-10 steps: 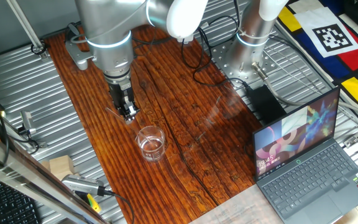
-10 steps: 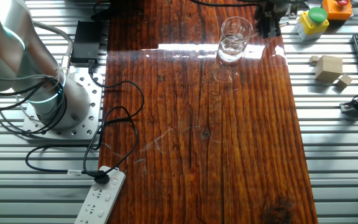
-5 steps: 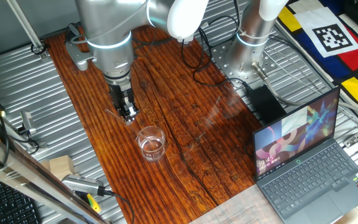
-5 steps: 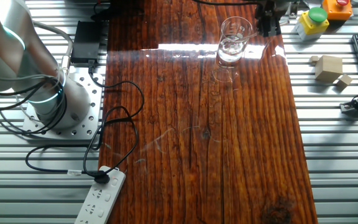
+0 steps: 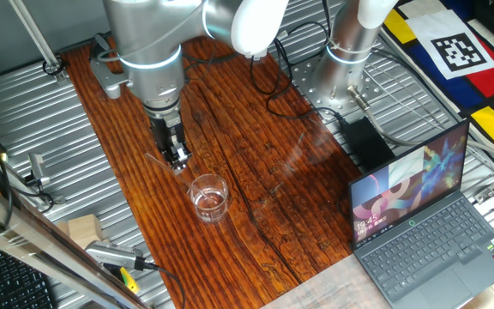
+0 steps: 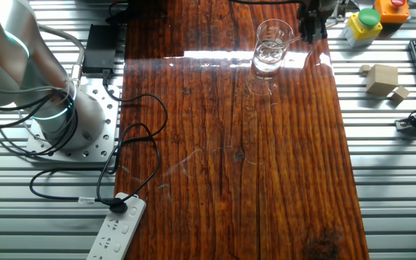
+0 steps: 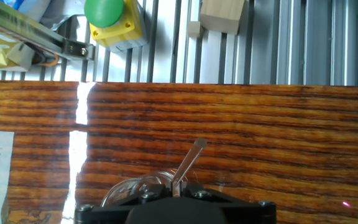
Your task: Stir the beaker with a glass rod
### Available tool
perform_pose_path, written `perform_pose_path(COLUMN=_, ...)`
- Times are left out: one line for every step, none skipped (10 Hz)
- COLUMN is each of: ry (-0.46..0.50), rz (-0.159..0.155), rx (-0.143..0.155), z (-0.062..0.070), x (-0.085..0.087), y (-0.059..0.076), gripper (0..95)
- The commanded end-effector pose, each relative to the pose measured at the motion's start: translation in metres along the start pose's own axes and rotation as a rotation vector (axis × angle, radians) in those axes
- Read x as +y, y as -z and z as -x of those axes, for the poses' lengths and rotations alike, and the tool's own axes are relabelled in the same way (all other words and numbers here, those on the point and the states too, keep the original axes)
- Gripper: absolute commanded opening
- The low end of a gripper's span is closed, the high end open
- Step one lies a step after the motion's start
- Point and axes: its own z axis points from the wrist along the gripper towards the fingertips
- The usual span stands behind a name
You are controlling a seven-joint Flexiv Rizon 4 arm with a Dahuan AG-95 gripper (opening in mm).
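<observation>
The gripper (image 5: 177, 158) hangs low over the wooden worktop (image 5: 256, 154), its black fingers (image 5: 172, 148) pointing down, just beside the beaker (image 5: 208, 197) at about its 11 o'clock in the one fixed view. The fingers are together on the glass rod (image 5: 156, 158), a thin clear stick that slants out from between them toward 9 o'clock; in the hand view the rod (image 7: 188, 165) rises from the fingers toward 1 o'clock, its flat end over bare wood. The beaker stands upright on the worktop with a little liquid in its bottom, apart from the fingers, and the rod's lower end is inside it. In the other fixed view the beaker (image 6: 271, 46) sits near the far edge of the worktop, with the gripper (image 6: 312, 20) at its 2 o'clock. In the hand view the beaker's rim (image 7: 135, 186) shows as a faint curve at the bottom edge, partly hidden by the gripper body. An open laptop (image 5: 423, 219) stands at 3 o'clock of the beaker, well apart, and a yellow box with a green button (image 7: 109, 18) lies beyond the worktop edge, at 11 o'clock from the rod's end.
</observation>
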Motion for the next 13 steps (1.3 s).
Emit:
perform_pose_path(ry=0.000, rz=-0.001, rx=-0.002, z=-0.0001, x=-0.0002, y=-0.0001, gripper=19.0)
perform_pose_path(ry=-0.002, rz=0.000, rx=-0.009, z=0.0008, x=0.0006, y=0.0004, gripper=19.0)
perform_pose_path(ry=-0.003, rz=-0.001, rx=-0.027, z=0.0016, x=0.0011, y=0.0007, gripper=19.0)
perform_pose_path(ry=-0.005, rz=-0.001, rx=-0.038, z=0.0019, x=0.0014, y=0.0010, gripper=19.0)
perform_pose_path(ry=-0.008, rz=-0.001, rx=-0.056, z=0.0021, x=0.0015, y=0.0009, gripper=19.0)
perform_pose_path(ry=-0.008, rz=-0.001, rx=-0.063, z=0.0021, x=0.0015, y=0.0009, gripper=19.0)
perform_pose_path(ry=-0.008, rz=0.002, rx=-0.092, z=0.0021, x=0.0015, y=0.0008, gripper=19.0)
perform_pose_path(ry=-0.010, rz=0.003, rx=-0.098, z=0.0021, x=0.0013, y=0.0004, gripper=19.0)
perform_pose_path(ry=-0.011, rz=0.008, rx=-0.107, z=0.0025, x=0.0011, y=-0.0005, gripper=19.0)
perform_pose_path(ry=-0.011, rz=0.009, rx=-0.115, z=0.0041, x=0.0018, y=-0.0010, gripper=19.0)
perform_pose_path(ry=-0.013, rz=0.009, rx=-0.116, z=0.0054, x=0.0026, y=-0.0009, gripper=19.0)
perform_pose_path(ry=-0.014, rz=0.009, rx=-0.116, z=0.0060, x=0.0029, y=-0.0009, gripper=19.0)
perform_pose_path(ry=-0.017, rz=0.010, rx=-0.120, z=0.0077, x=0.0040, y=-0.0008, gripper=19.0)
